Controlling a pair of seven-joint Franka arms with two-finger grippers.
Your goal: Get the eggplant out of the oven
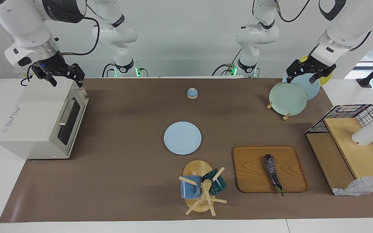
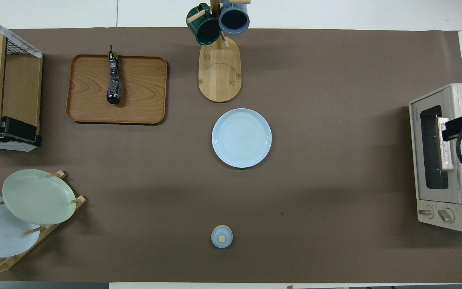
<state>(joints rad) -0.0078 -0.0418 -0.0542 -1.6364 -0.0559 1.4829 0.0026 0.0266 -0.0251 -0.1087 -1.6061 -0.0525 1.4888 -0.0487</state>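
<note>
The eggplant (image 1: 272,173) lies on the wooden tray (image 1: 251,168) near the table's edge farthest from the robots, toward the left arm's end, its stem tip at the tray's farthest rim. The oven (image 1: 40,119) stands at the right arm's end of the table with its door closed. Judging from this, the taking-out looks done and the arms are in the clearing-away step. The left gripper (image 1: 306,73) hangs by the wooden shelf's end nearest the robots, fingers apart and holding nothing. The right gripper (image 1: 64,75) hangs over the middle of the oven, also spread and empty. The next move probably calls only for both arms to draw clear, without brushing the plates or the oven
</note>
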